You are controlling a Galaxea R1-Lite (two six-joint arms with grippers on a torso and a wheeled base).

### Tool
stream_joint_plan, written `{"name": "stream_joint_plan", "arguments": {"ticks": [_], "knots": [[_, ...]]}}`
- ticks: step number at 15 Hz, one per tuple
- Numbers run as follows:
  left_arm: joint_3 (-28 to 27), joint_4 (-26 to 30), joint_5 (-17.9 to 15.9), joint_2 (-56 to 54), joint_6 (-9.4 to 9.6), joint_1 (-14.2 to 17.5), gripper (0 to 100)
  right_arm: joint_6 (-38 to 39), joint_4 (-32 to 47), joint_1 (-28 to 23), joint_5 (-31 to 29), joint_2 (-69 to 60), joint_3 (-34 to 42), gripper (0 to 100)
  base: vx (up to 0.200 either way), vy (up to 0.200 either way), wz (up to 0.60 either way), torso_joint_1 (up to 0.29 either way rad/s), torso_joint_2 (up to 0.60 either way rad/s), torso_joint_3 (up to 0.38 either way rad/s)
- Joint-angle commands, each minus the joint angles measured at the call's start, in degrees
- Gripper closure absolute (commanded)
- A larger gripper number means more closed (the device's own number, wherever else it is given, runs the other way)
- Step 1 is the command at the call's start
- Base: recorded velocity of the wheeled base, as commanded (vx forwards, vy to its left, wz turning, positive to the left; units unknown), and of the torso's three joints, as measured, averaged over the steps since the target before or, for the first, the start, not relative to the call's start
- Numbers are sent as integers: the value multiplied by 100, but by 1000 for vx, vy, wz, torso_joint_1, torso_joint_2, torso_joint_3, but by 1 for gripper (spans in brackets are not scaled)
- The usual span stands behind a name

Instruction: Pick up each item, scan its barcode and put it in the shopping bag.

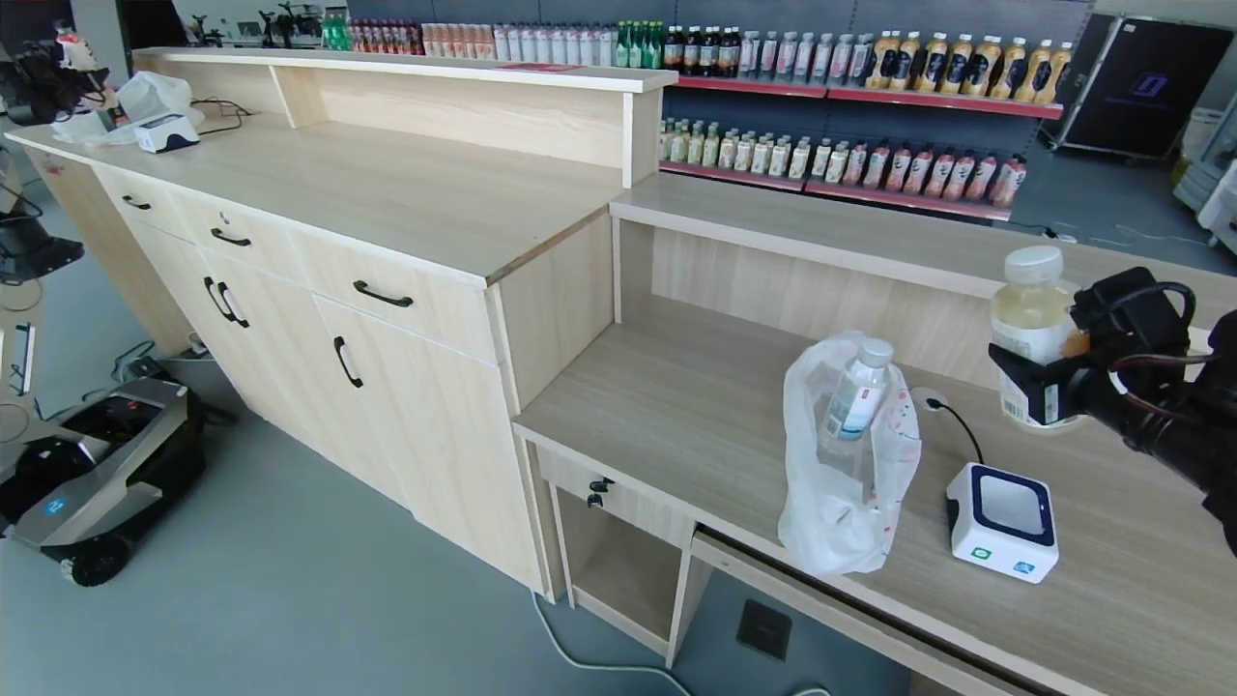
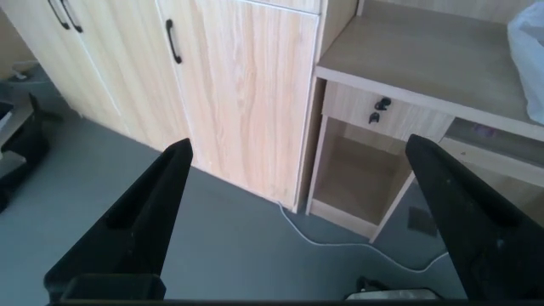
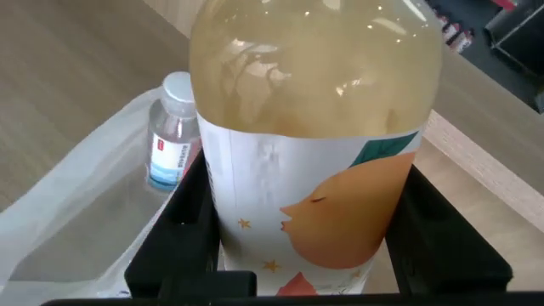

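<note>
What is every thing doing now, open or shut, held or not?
juice bottle: capped, upright, held by right gripper.
right gripper: shut on juice bottle.
left gripper: open, holding nothing.
water bottle: capped, inside shopping bag.
shopping bag: open, on counter.
scanner: on counter, untouched.

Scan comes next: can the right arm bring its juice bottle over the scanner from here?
Probably yes. The right gripper, shut on the juice bottle, sits just behind the scanner, with bare counter between; the shopping bag stands aside.
</note>
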Motion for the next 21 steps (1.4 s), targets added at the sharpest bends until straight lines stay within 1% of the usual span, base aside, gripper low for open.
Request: {"name": "stream_joint_plan", "arguments": {"ticks": [1,2,4,7,11,14,16,17,18,21], "knots": [[1,7,-2,9,0,0,0,32,-39,396,-55,168,-57,100,0,0,600,12,2,2],[1,-1,-2,9,0,0,0,85,-74,546,-38,212,-57,100,0,0,600,-2,-2,7],[1,-1,-2,9,0,0,0,507,-109,827,279,599,-110,100,0,0,0,0,0,0],[1,-1,-2,9,0,0,0,533,-232,809,288,1566,-171,100,0,0,0,0,0,0],[1,-1,-2,9,0,0,0,639,-926,774,305,2559,-251,100,0,0,0,0,0,0],[1,-1,-2,9,0,0,0,674,-1120,730,305,2972,-400,100,0,0,0,0,0,0],[1,-1,-2,9,0,0,0,893,-1357,721,314,3227,-488,100,0,0,0,0,0,0],[1,7,-2,9,0,0,0,920,-1366,721,314,3244,-497,100,0,0,0,0,0,0],[1,-1,-2,9,0,0,0,1008,-1375,721,314,3367,-708,100,0,0,0,0,0,0],[1,7,-2,9,0,0,0,1016,-1392,669,314,3359,-760,100,0,0,0,0,0,0]]}}
